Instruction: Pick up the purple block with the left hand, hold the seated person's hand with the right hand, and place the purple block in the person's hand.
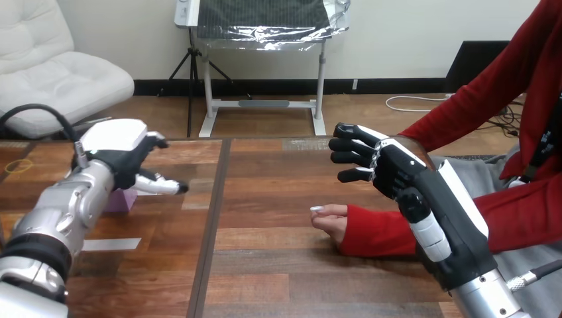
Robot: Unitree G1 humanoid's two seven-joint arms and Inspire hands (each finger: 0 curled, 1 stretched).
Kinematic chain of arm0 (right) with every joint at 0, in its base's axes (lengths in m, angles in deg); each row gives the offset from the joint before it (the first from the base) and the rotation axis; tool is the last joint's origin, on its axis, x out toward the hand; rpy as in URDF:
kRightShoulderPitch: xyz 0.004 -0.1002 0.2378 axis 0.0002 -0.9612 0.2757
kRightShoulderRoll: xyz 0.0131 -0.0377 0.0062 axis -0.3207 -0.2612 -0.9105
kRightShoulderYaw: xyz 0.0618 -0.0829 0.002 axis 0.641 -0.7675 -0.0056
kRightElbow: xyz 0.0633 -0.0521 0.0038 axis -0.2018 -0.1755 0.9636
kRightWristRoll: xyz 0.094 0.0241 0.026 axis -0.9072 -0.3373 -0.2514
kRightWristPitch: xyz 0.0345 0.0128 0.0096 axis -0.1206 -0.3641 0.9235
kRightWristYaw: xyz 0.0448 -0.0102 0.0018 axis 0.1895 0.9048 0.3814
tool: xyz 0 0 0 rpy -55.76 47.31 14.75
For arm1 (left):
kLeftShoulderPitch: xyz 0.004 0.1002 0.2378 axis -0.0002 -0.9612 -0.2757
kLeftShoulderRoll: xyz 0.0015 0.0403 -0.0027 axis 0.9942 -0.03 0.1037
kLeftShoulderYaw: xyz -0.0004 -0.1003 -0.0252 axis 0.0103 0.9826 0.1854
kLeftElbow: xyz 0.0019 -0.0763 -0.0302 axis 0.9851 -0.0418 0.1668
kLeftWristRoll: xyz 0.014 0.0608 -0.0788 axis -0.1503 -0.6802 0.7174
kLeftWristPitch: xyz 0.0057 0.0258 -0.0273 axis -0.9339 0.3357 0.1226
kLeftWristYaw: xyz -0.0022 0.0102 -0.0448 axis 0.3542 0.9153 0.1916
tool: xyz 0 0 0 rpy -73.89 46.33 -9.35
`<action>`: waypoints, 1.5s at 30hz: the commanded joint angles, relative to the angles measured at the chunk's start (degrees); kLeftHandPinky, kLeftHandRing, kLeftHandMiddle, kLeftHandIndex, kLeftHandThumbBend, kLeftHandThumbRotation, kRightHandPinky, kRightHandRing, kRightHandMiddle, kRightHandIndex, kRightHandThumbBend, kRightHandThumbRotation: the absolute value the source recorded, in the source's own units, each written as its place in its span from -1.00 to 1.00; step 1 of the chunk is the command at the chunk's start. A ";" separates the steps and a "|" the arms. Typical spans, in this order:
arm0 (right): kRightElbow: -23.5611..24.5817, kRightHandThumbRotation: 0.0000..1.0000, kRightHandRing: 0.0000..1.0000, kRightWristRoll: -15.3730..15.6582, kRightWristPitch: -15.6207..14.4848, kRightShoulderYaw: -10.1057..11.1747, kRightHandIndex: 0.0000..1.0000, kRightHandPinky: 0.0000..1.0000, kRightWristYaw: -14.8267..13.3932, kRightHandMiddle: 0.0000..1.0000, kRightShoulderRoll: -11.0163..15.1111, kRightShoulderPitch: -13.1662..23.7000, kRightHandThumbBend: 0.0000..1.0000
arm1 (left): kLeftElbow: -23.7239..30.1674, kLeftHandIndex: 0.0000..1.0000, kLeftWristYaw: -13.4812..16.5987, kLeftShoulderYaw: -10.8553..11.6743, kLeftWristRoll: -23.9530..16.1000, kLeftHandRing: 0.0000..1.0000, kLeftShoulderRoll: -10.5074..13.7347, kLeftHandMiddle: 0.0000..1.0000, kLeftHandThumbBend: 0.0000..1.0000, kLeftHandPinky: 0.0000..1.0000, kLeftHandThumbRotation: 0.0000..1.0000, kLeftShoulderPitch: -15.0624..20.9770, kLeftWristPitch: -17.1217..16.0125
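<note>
One purple block [121,200] sits on the desk [265,271] beneath the open-fingered left hand [119,151]; the right hand [396,171], fingers apart, hovers above the person's hand [331,218].

We identify the left arm [63,212] by its silver forearm, built of rounded metal sections, with a black ring at the lower end. The left hand [119,162] is black and has a smooth white shell on its back. The right hand [397,175] is black with a narrow white shell along its back. Its fingers [350,158] are black with white joints, and its thumb [429,235] has a white segment. The right arm [487,298] has a silver forearm.
</note>
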 commanded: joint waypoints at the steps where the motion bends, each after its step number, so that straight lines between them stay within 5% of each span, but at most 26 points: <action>1: -0.57 1.00 0.60 -0.80 2.03 0.86 0.67 0.43 -0.01 0.63 -0.57 2.83 1.00 | -1.72 0.69 2.03 -0.24 1.32 0.65 0.27 0.69 0.45 0.61 0.18 6.83 0.23; 45: 0.55 1.00 0.56 -0.16 0.77 0.55 0.65 0.39 -0.08 0.60 -0.08 2.69 1.00 | -6.05 0.68 2.77 0.95 8.94 0.66 0.54 0.69 0.33 0.66 -0.09 8.19 3.34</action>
